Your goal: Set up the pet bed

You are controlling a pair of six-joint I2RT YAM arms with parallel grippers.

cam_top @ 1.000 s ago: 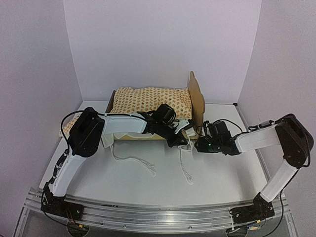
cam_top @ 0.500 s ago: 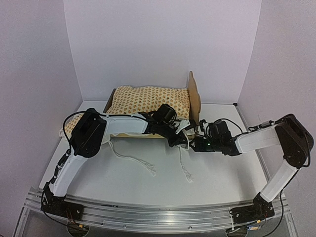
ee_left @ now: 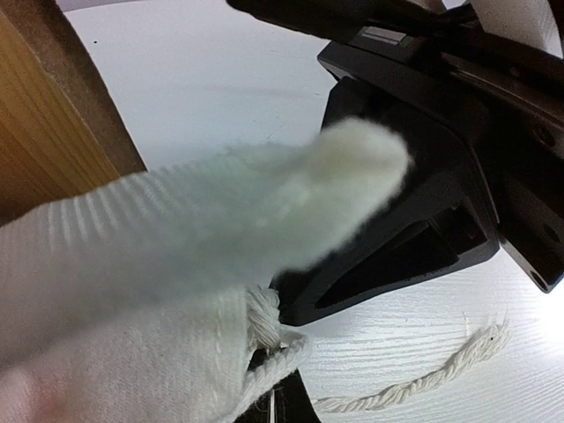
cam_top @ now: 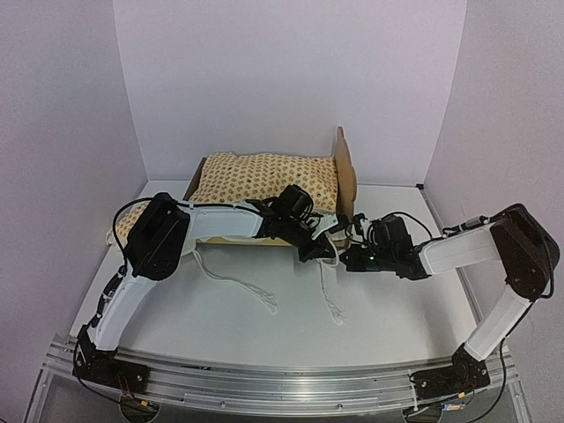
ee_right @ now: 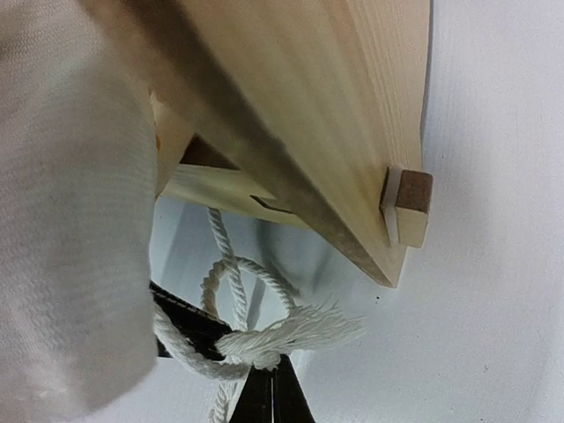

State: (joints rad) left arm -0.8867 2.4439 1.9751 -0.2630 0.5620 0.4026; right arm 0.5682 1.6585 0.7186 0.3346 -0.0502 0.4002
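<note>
Plywood pet bed (cam_top: pixel 348 176) stands upper centre, with the cushion (cam_top: pixel 264 176) on it. Pinched shut, the left gripper (cam_top: pixel 321 255) holds the cushion's tie cord; the right gripper (ee_right: pixel 270 386) clamps the knotted cord (ee_right: pixel 273 339). Draw the cord taut gently, without dragging the frame.

A blurred fold of cream ribbed fabric (ee_left: pixel 159 247) fills the lower left and reaches to a rounded tip near the middle. At the upper left stands a plywood panel of the pet bed (ee_left: pixel 44 115), with a darker cut edge on its right side. Behind lies the white desk (ee_left: pixel 220 79). The black angular housing of the right arm (ee_left: pixel 423 203) crowds the right side, just behind the fabric tip. At the bottom centre the left pincer (ee_left: pixel 273 401) shows as a dark wedge, jaws pressed together, with the fabric's hem and a small cord knot (ee_left: pixel 263 322) right above it. A twisted cotton cord (ee_left: pixel 423 379) with a frayed end lies on the desk at the lower right.
</note>
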